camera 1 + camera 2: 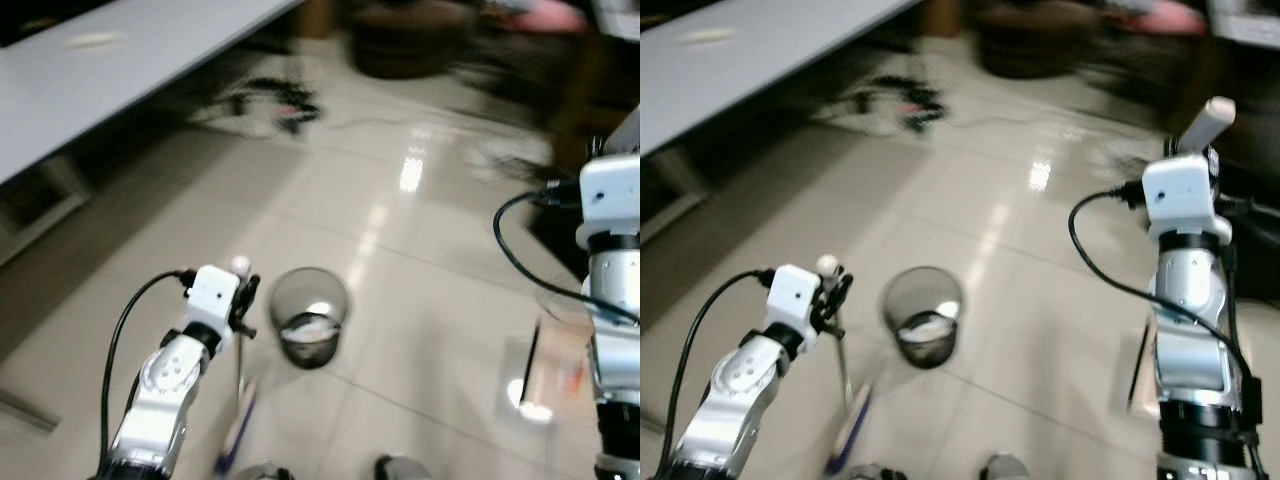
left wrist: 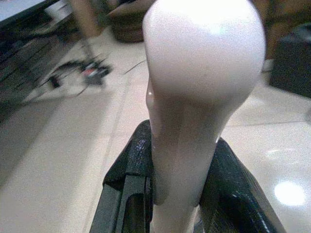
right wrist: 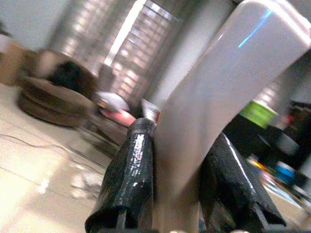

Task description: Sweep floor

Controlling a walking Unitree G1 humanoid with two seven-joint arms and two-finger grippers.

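The left gripper (image 2: 177, 194) pinches the broom handle (image 2: 194, 97), brush below beside the bin (image 1: 310, 315). The right gripper (image 3: 177, 189) clamps the dustpan handle (image 3: 218, 92). Debris is in the dustpan; next, it probably needs tipping into the bin.

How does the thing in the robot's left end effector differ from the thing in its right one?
The broom handle in the left end effector is rounded at its top, with a thin rod running down to a blue head by the floor. The dustpan handle in the right end effector is flat and squared off, tilted and held higher. Both are pale and clamped between black fingers.
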